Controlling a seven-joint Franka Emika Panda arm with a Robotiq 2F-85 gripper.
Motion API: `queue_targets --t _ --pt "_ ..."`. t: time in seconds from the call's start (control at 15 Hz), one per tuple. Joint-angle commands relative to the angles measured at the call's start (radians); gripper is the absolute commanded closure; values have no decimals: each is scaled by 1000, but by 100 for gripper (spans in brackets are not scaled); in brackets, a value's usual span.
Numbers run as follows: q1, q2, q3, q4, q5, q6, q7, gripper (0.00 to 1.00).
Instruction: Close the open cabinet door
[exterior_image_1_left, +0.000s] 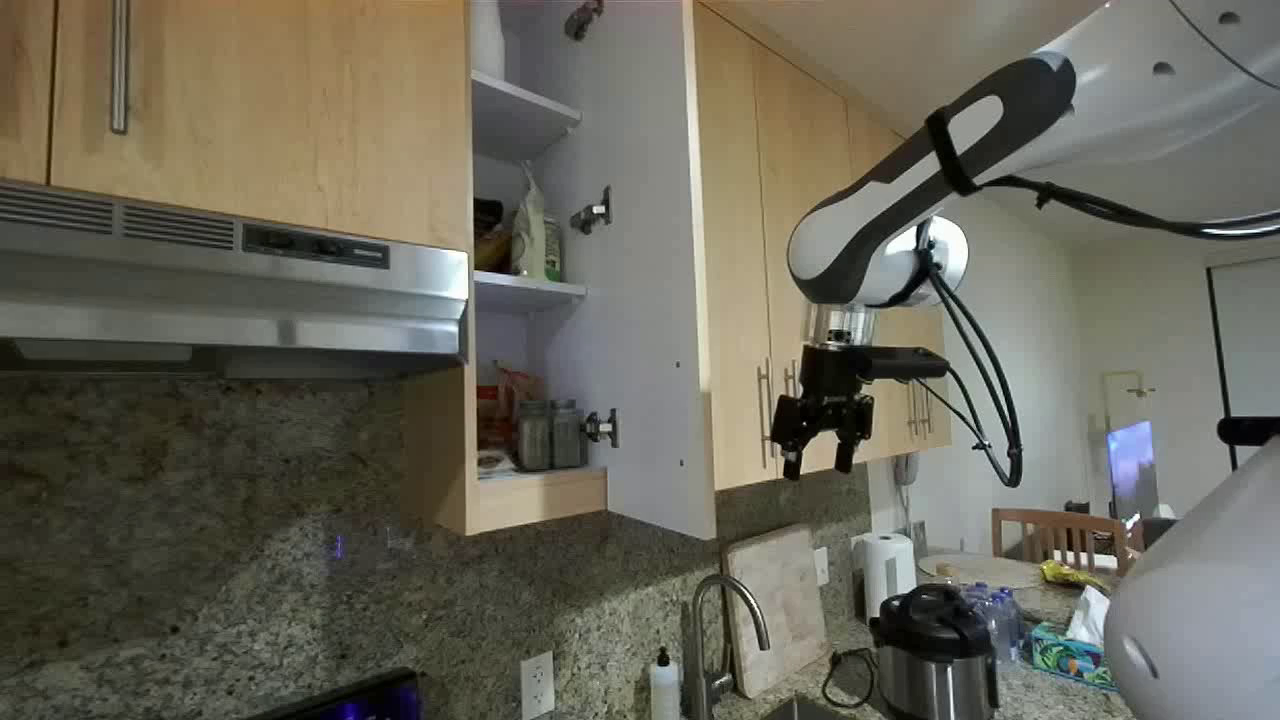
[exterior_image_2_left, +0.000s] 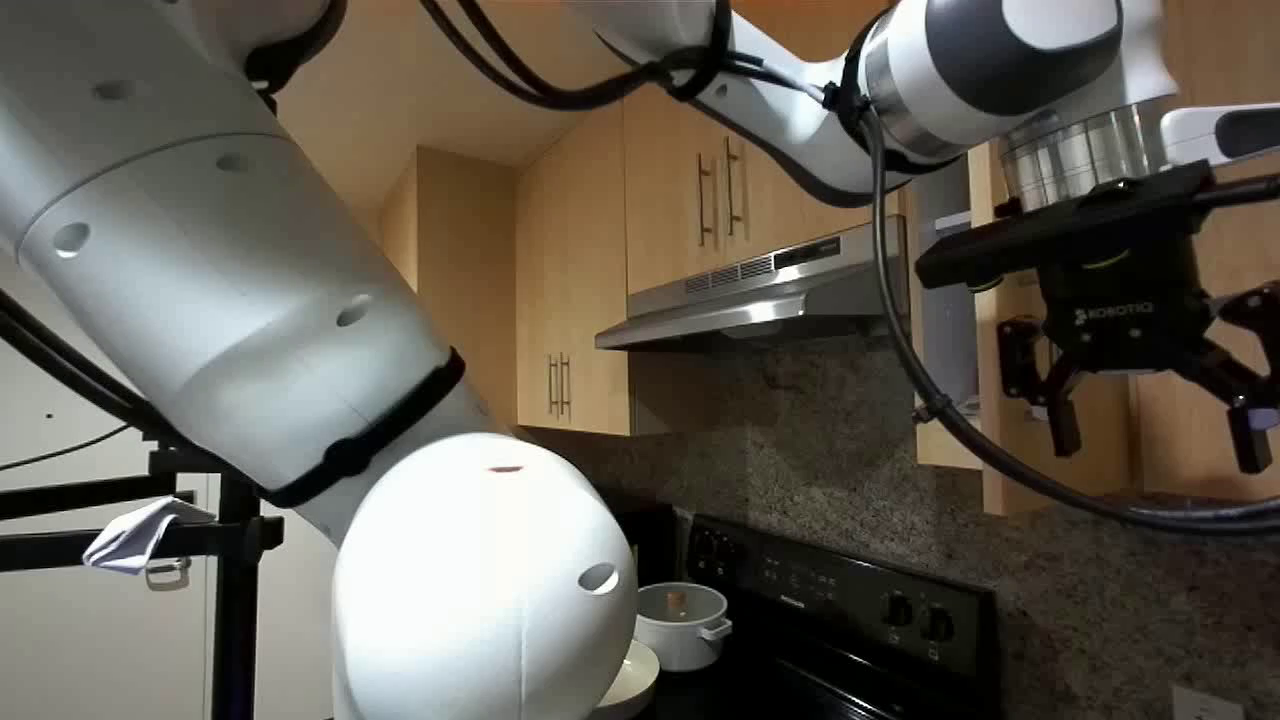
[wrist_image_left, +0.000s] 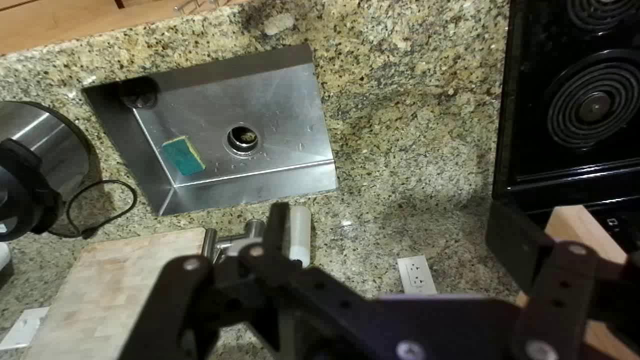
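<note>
Leftmost in an exterior view, a range hood hung under shut wood doors. Next came the open cabinet, with a bag and jars showing inside it. From its right side the cabinet door stood swung well out, its pale inner face and its hinges exposed. Right of that, on the door's outer side, the hand pointed down in front of tall shut doors. Its fingers were spread wide, as an exterior view showed, with nothing between them, and a gap parted hand and door. Farther right, the arm reached in from the upper corner.

Of the closing itself, nothing looked done: the door was far from meeting the cabinet. The hand's place on the outer side, though, seemed right for a push. What was left, as I judged it, was to bring the hand against the outer face, swing the door leftward, and press until it lay flush.
</note>
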Motion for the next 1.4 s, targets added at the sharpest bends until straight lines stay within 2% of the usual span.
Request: queue_targets --t 0.0,1.0,1.33 --pt "-11 2 10 2 9 -2 -7 0" --pt "-12 2 10 2 9 -2 -7 0" --pt "-21 17 17 38 4 9 18 0"
